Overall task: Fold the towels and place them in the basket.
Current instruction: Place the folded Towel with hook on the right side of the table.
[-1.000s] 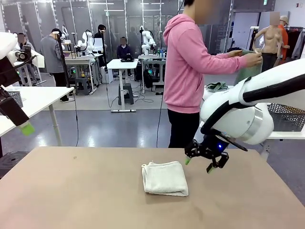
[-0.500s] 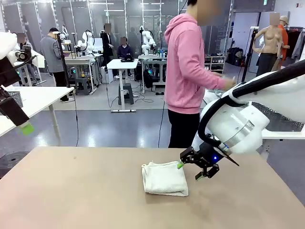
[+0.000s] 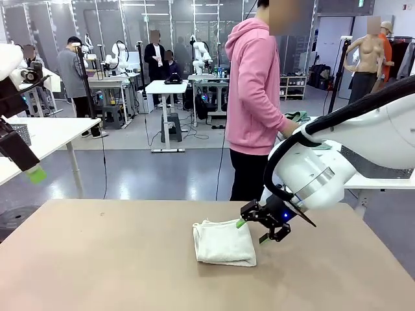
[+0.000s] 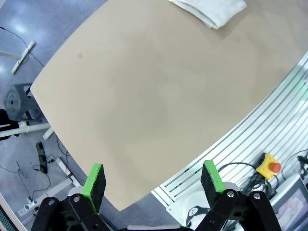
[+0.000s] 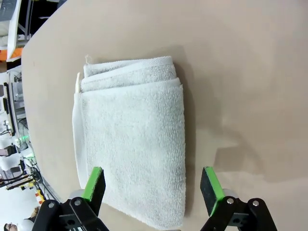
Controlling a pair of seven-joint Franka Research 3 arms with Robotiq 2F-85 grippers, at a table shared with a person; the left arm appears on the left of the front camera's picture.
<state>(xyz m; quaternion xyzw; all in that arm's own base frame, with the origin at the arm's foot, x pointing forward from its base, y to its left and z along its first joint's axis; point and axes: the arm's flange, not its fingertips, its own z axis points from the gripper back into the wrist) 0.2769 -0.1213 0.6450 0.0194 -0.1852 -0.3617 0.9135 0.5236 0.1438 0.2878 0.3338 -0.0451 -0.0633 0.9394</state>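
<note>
Claw on right arm (image 3: 252, 231) spread, empty, over folded towel (image 3: 224, 241); left claw (image 4: 153, 179) spread, empty.

the robot's right arm (image 3: 373, 139), a glossy white shell of rounded segments, carries a black cable (image 3: 363, 108) along its upper edge and a silver ring (image 3: 321, 184) at the wrist, beside a small blue light (image 3: 286, 216). its right gripper (image 3: 252, 231) is black, with linked fingers tipped by green pads (image 5: 210, 185) and silver screws (image 5: 50, 204) at the joints. the left gripper (image 4: 154, 175) is built alike, with black links, bright screws and green pads. the person (image 3: 256, 97) wears a pink hooded sweatshirt (image 3: 249, 71) with long sleeves and black trousers (image 3: 248, 175).
</note>
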